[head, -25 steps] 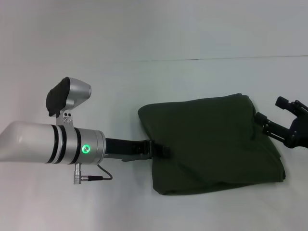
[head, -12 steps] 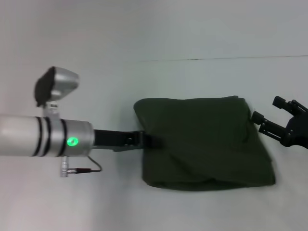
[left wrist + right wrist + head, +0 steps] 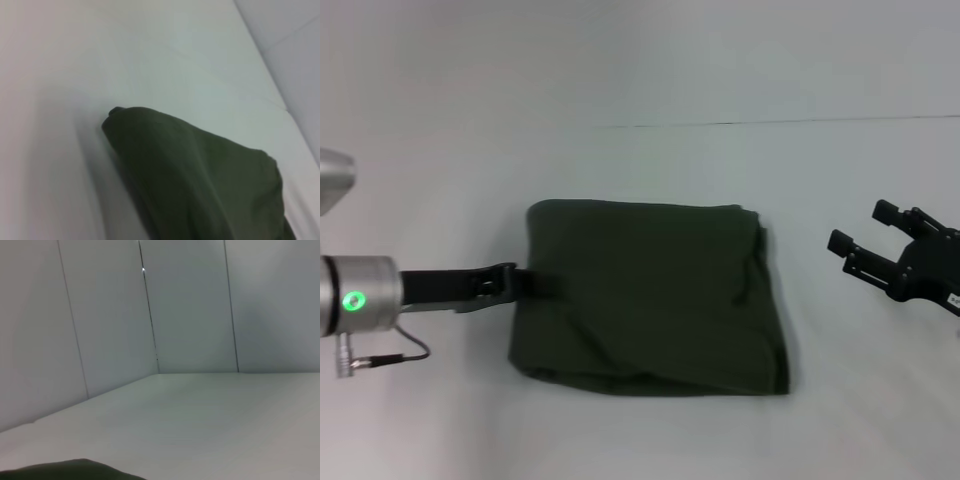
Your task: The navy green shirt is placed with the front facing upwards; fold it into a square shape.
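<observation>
Gripping the navy green shirt (image 3: pixel 650 295) at its edge, left gripper (image 3: pixel 535 284) fingers are clamped on cloth. Right gripper (image 3: pixel 860 240) fingers spread apart, well clear of it.

Silver left arm (image 3: pixel 360 298) with green light, black right gripper (image 3: pixel 868 235)

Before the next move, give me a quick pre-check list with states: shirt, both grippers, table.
1. Dark olive-green cotton shirt folded into a compact, roughly square bundle: ok.
2. Bundle edges tidy: not ok, the near edge is rumpled and the right edge shows loose layers.
3. Left gripper at the shirt's left edge, shut on the fabric: ok, grip looks secure.
4. Right gripper clear of the shirt, open, apart from its right edge: ok.
5. Shirt fully on the white table: not ok, the left edge is held up off it.
6. Cream lettering or neck label showing: cannot tell, neither is visible in any view.
</observation>
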Tool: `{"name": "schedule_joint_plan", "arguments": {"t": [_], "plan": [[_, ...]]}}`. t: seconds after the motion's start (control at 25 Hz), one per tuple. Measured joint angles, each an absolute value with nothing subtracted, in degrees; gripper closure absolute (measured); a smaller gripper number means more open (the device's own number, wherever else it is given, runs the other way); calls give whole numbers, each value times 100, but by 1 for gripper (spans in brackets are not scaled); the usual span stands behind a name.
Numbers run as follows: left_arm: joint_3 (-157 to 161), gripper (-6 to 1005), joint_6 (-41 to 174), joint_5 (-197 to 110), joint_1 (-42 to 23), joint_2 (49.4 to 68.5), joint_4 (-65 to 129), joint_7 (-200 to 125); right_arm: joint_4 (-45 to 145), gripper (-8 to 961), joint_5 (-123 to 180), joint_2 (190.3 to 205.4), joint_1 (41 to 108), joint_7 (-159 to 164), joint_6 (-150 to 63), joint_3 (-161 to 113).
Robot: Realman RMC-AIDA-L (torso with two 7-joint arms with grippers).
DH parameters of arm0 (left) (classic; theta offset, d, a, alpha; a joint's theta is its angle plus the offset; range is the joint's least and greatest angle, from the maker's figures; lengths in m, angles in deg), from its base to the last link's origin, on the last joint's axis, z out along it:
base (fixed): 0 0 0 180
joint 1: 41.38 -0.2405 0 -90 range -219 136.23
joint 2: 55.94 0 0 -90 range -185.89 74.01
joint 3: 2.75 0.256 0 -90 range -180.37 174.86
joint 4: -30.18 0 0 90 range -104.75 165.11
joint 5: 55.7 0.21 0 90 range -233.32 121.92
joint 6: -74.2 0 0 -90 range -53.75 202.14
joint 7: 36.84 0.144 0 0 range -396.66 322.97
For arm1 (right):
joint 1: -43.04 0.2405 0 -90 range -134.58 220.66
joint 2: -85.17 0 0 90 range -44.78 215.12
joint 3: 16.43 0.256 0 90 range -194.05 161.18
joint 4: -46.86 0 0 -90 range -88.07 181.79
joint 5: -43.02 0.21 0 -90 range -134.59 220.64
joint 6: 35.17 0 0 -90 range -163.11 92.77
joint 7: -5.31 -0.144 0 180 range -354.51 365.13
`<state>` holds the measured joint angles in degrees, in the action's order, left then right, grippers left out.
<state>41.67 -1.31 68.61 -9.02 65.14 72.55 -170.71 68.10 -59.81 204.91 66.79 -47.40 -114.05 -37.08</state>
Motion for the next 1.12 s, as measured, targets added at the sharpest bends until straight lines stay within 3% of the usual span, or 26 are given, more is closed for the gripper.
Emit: {"name": "schedule_joint_plan", "arguments": {"t": [0.64, 0.76, 0.96, 1.12], "plan": [[3441, 889, -666, 7061, -1163, 6526, 7330, -16580, 6721, 71, -5991, 20505, 6876, -4778, -11356, -3766], [3215, 833, -643, 7063, -1190, 6516, 7357, -16496, 6721, 70, -6006, 20502, 6901, -4778, -11364, -3776], [2623, 646, -633, 7059, -1210, 6416, 7540, -15775, 6765, 69, -6015, 20493, 6918, -4757, -11432, -3798], [2452, 574, -681, 6952, -1205, 6391, 7837, -14769, 6799, 71, -6022, 20476, 6949, -4775, -11572, -3922]]}}
